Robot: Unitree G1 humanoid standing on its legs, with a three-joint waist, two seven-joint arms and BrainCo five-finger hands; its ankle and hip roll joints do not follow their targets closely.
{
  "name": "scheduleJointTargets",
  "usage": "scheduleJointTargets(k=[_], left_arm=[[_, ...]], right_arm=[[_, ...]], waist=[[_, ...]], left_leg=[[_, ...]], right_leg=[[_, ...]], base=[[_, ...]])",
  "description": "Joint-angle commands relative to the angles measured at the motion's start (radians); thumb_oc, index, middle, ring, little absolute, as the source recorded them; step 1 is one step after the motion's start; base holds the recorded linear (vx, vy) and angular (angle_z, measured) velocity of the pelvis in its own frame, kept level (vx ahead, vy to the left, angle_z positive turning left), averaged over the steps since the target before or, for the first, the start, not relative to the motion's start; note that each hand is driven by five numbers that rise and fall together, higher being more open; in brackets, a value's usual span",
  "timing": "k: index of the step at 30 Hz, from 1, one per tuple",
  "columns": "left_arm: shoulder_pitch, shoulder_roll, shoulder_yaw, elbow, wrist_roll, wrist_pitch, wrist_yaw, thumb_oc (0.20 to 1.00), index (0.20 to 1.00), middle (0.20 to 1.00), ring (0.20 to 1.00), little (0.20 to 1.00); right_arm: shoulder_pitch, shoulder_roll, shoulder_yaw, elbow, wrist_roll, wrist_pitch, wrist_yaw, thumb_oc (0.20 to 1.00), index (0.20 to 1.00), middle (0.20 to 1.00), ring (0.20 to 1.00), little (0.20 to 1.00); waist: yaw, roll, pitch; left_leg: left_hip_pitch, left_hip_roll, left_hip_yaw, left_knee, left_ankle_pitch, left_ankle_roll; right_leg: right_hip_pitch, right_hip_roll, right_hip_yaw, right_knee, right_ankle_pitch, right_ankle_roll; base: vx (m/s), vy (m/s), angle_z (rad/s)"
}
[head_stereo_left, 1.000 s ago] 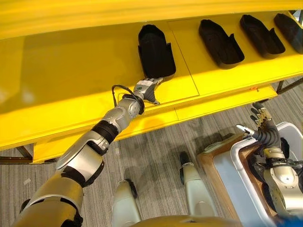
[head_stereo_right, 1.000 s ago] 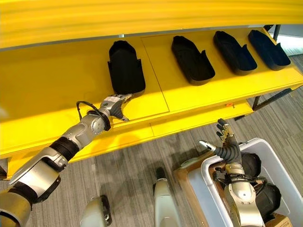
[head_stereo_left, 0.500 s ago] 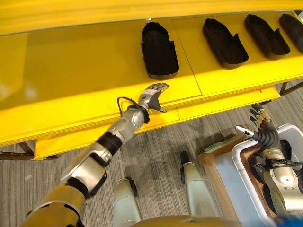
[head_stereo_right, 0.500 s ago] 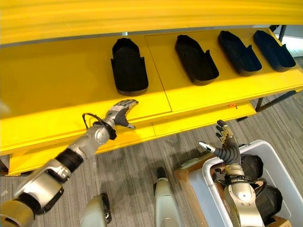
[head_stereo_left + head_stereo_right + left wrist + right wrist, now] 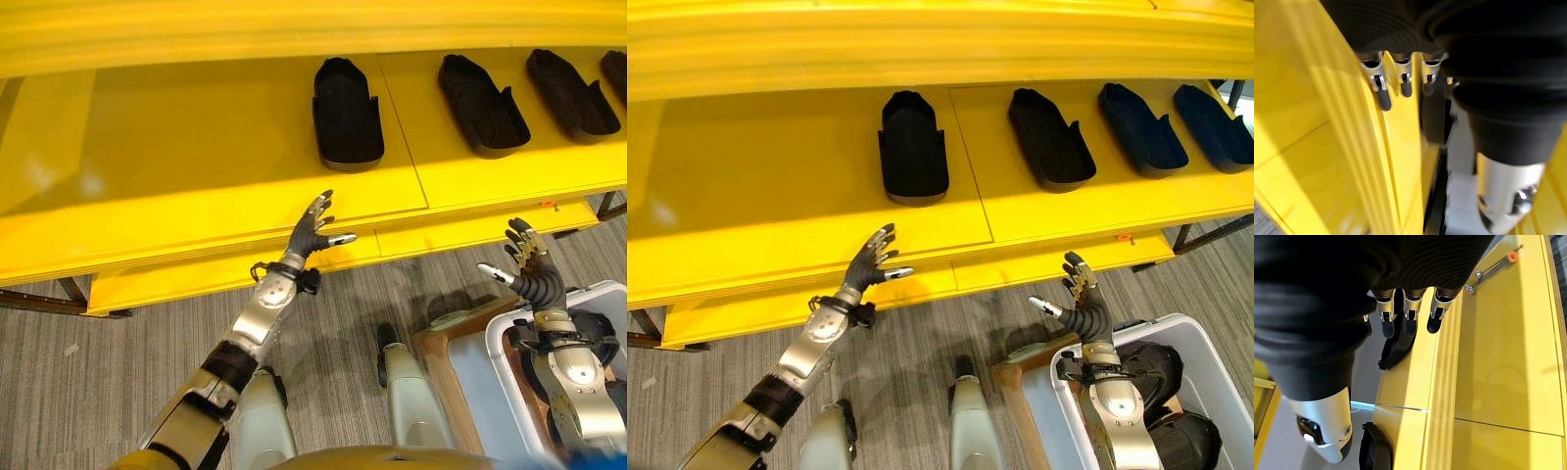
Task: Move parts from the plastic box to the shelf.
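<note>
Left hand point(image 5: 872, 266) empty, fingers spread and straight, at near edge of yellow shelf point(image 5: 754, 196). Right hand point(image 5: 1080, 305) also spread, holds nothing, above plastic box point(image 5: 1215, 357) at near right.

Four black parts on shelf: leftmost point(image 5: 913, 149), second point(image 5: 1050, 139), third point(image 5: 1142, 129), fourth point(image 5: 1215, 116) — leftmost close to left hand. More dark parts in box point(image 5: 1161, 367).

Judgement: parts look like rigid moulded shells — light, stiff, smooth, possibly slippery. Take hold across raised side walls near middle, thumb opposite fingers.
</note>
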Motion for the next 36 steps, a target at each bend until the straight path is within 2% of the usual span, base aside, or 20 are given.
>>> scheduleJointTargets(k=[1, 3, 4, 5, 7, 9, 14, 15, 21, 24, 25, 26, 28, 29, 30, 31, 32, 33, 34, 36], left_arm=[[0.033, 0.026, 0.035, -0.040, -0.178, -0.055, -0.065, 1.000, 1.000, 1.000, 1.000, 1.000], [0.095, 0.013, 0.075, -0.069, -0.265, -0.053, -0.090, 1.000, 1.000, 1.000, 1.000, 1.000], [0.174, 0.003, 0.123, -0.107, -0.334, -0.043, -0.130, 1.000, 1.000, 1.000, 1.000, 1.000], [0.205, -0.001, 0.141, -0.123, -0.361, -0.040, -0.142, 1.000, 1.000, 1.000, 1.000, 1.000], [0.270, 0.008, 0.175, -0.146, -0.358, -0.034, -0.177, 1.000, 1.000, 1.000, 1.000, 1.000], [0.374, -0.010, 0.221, -0.159, -0.398, -0.011, -0.221, 1.000, 1.000, 1.000, 1.000, 1.000], [0.463, -0.055, 0.227, -0.160, -0.420, 0.016, -0.260, 1.000, 1.000, 1.000, 1.000, 1.000], [0.495, -0.090, 0.228, -0.134, -0.422, 0.027, -0.269, 1.000, 1.000, 1.000, 1.000, 1.000], [0.519, -0.104, 0.232, -0.122, -0.415, 0.035, -0.279, 1.000, 1.000, 1.000, 1.000, 1.000], [0.568, -0.119, 0.243, -0.140, -0.421, 0.041, -0.298, 1.000, 1.000, 1.000, 1.000, 1.000], [0.569, -0.119, 0.243, -0.140, -0.421, 0.041, -0.298, 1.000, 1.000, 1.000, 1.000, 1.000], [0.598, -0.115, 0.236, -0.148, -0.416, 0.053, -0.324, 1.000, 1.000, 1.000, 1.000, 1.000], [0.589, -0.093, 0.230, -0.145, -0.398, 0.053, -0.336, 1.000, 1.000, 1.000, 1.000, 1.000], [0.590, -0.085, 0.232, -0.148, -0.394, 0.055, -0.344, 1.000, 1.000, 1.000, 1.000, 1.000], [0.590, -0.085, 0.232, -0.148, -0.394, 0.055, -0.344, 1.000, 1.000, 1.000, 1.000, 1.000], [0.601, -0.081, 0.235, -0.153, -0.391, 0.055, -0.350, 1.000, 1.000, 1.000, 1.000, 1.000], [0.620, -0.072, 0.240, -0.169, -0.377, 0.050, -0.354, 1.000, 1.000, 1.000, 1.000, 1.000], [0.622, -0.071, 0.244, -0.188, -0.350, 0.043, -0.356, 1.000, 1.000, 1.000, 1.000, 1.000], [0.605, -0.073, 0.240, -0.189, -0.337, 0.035, -0.352, 1.000, 1.000, 1.000, 1.000, 1.000], [0.606, -0.078, 0.240, -0.192, -0.327, 0.026, -0.349, 1.000, 1.000, 1.000, 1.000, 1.000]], right_arm=[[-0.010, 0.016, -0.028, -0.074, 0.041, -0.064, 0.004, 1.000, 1.000, 1.000, 1.000, 1.000], [-0.011, 0.022, -0.018, -0.067, 0.040, -0.063, 0.010, 1.000, 1.000, 1.000, 1.000, 1.000], [-0.004, 0.029, -0.019, -0.056, 0.041, -0.063, 0.021, 1.000, 1.000, 1.000, 1.000, 1.000], [0.001, 0.029, -0.019, -0.060, 0.035, -0.059, 0.028, 1.000, 1.000, 1.000, 1.000, 1.000], [0.013, 0.031, -0.027, -0.056, 0.039, -0.056, 0.039, 1.000, 1.000, 1.000, 1.000, 1.000], [0.029, 0.038, -0.042, -0.040, 0.031, -0.044, 0.055, 1.000, 1.000, 1.000, 1.000, 1.000], [0.062, 0.048, -0.063, -0.022, 0.023, -0.029, 0.065, 1.000, 1.000, 1.000, 1.000, 1.000], [0.075, 0.052, -0.065, -0.003, 0.024, -0.023, 0.071, 1.000, 1.000, 1.000, 1.000, 1.000], [0.074, 0.053, -0.042, 0.010, 0.042, -0.015, 0.093, 1.000, 1.000, 1.000, 1.000, 1.000], [0.083, 0.030, -0.045, 0.003, 0.047, -0.013, 0.125, 1.000, 1.000, 1.000, 1.000, 1.000], [0.083, 0.029, -0.045, 0.003, 0.047, -0.013, 0.125, 1.000, 1.000, 1.000, 1.000, 1.000], [0.104, 0.013, -0.072, -0.003, 0.049, -0.016, 0.134, 1.000, 1.000, 1.000, 1.000, 1.000], [0.109, -0.002, -0.100, -0.008, 0.043, -0.020, 0.130, 1.000, 1.000, 1.000, 1.000, 1.000], [0.110, -0.008, -0.111, -0.007, 0.043, -0.021, 0.132, 1.000, 1.000, 1.000, 1.000, 1.000], [0.110, -0.008, -0.111, -0.007, 0.043, -0.021, 0.132, 1.000, 1.000, 1.000, 1.000, 1.000], [0.117, -0.012, -0.118, -0.004, 0.039, -0.018, 0.134, 1.000, 1.000, 1.000, 1.000, 1.000], [0.121, -0.008, -0.120, -0.003, 0.036, -0.016, 0.146, 1.000, 1.000, 1.000, 1.000, 1.000], [0.107, -0.001, -0.108, 0.013, 0.026, -0.021, 0.155, 1.000, 1.000, 1.000, 1.000, 1.000], [0.080, 0.015, -0.087, 0.032, 0.032, -0.026, 0.149, 1.000, 1.000, 1.000, 1.000, 1.000], [0.068, 0.034, -0.067, 0.040, 0.035, -0.026, 0.150, 1.000, 1.000, 1.000, 1.000, 1.000]], waist=[[0.039, 0.004, -0.025], [0.053, 0.011, -0.027], [0.068, 0.023, -0.038], [0.077, 0.028, -0.045], [0.086, 0.039, -0.061], [0.110, 0.059, -0.104], [0.122, 0.084, -0.157], [0.127, 0.096, -0.188], [0.131, 0.102, -0.206], [0.136, 0.107, -0.199], [0.136, 0.107, -0.200], [0.133, 0.105, -0.195], [0.119, 0.094, -0.172], [0.109, 0.085, -0.165], [0.109, 0.085, -0.165], [0.108, 0.076, -0.159], [0.128, 0.058, -0.146], [0.163, 0.043, -0.146], [0.184, 0.033, -0.153], [0.180, 0.032, -0.165]], left_leg=[[-0.007, -0.005, -0.094, -0.099, 0.216, 0.012], [0.047, -0.003, -0.096, -0.167, 0.247, 0.012], [0.104, -0.002, -0.103, -0.254, 0.285, 0.012], [0.131, -0.002, -0.103, -0.296, 0.301, 0.011], [0.191, -0.004, -0.107, -0.378, 0.333, 0.012], [0.305, 0.006, -0.098, -0.538, 0.398, 0.007], [0.399, 0.033, -0.098, -0.670, 0.468, -0.022], [0.414, 0.050, -0.106, -0.693, 0.505, -0.039], [0.431, 0.065, -0.114, -0.684, 0.515, -0.036], [0.433, 0.088, -0.128, -0.652, 0.572, -0.039], [0.433, 0.089, -0.129, -0.652, 0.572, -0.039], [0.423, 0.097, -0.137, -0.627, 0.587, -0.035], [0.390, 0.096, -0.096, -0.584, 0.592, -0.026], [0.378, 0.086, -0.056, -0.561, 0.561, -0.011], [0.378, 0.086, -0.056, -0.561, 0.561, -0.011], [0.377, 0.060, -0.031, -0.542, 0.514, 0.003], [0.382, -0.055, -0.081, -0.519, 0.415, 0.040], [0.376, -0.223, -0.234, -0.524, 0.342, 0.088], [0.361, -0.331, -0.349, -0.526, 0.334, 0.121], [0.377, -0.329, -0.347, -0.554, 0.345, 0.126]], right_leg=[[0.068, 0.011, -0.018, 0.057, 0.063, -0.032], [0.114, 0.011, -0.033, 0.019, 0.073, -0.029], [0.170, 0.011, -0.055, -0.029, 0.079, -0.023], [0.190, 0.011, -0.068, -0.052, 0.082, -0.020], [0.242, 0.010, -0.094, -0.105, 0.088, -0.018], [0.354, 0.009, -0.145, -0.237, 0.111, -0.011], [0.480, 0.025, -0.189, -0.368, 0.119, -0.017], [0.534, 0.044, -0.206, -0.430, 0.122, -0.027], [0.567, 0.064, -0.203, -0.449, 0.122, -0.042], [0.576, 0.102, -0.176, -0.458, 0.117, -0.072], [0.576, 0.103, -0.176, -0.459, 0.118, -0.073], [0.588, 0.126, -0.172, -0.473, 0.118, -0.086], [0.592, 0.123, -0.189, -0.472, 0.120, -0.094], [0.592, 0.121, -0.195, -0.471, 0.119, -0.098], [0.592, 0.121, -0.195, -0.471, 0.119, -0.098], [0.590, 0.117, -0.198, -0.471, 0.121, -0.099], [0.594, 0.107, -0.182, -0.480, 0.134, -0.094], [0.580, 0.115, -0.153, -0.491, 0.156, -0.093], [0.556, 0.134, -0.125, -0.494, 0.168, -0.093], [0.549, 0.151, -0.088, -0.499, 0.174, -0.091]], base=[[0.07, -0.032, 0.07], [0.12, -0.040, 0.17], [0.16, -0.060, 0.29], [0.16, -0.061, 0.31], [0.14, -0.041, 0.39], [0.20, -0.051, 0.25], [0.10, -0.051, 0.22], [0.06, -0.070, 0.24], [0.02, -0.065, 0.03], [-0.01, -0.123, -0.09], [0.00, -0.177, -0.11], [-0.01, -0.132, -0.13], [-0.07, -0.123, -0.02], [-0.07, -0.067, 0.13], [-0.05, -0.067, 0.28], [0.01, -0.070, 0.26], [0.03, -0.124, -0.05], [0.03, -0.128, -0.69], [0.01, -0.078, -1.22], [0.07, 0.051, -1.45]])
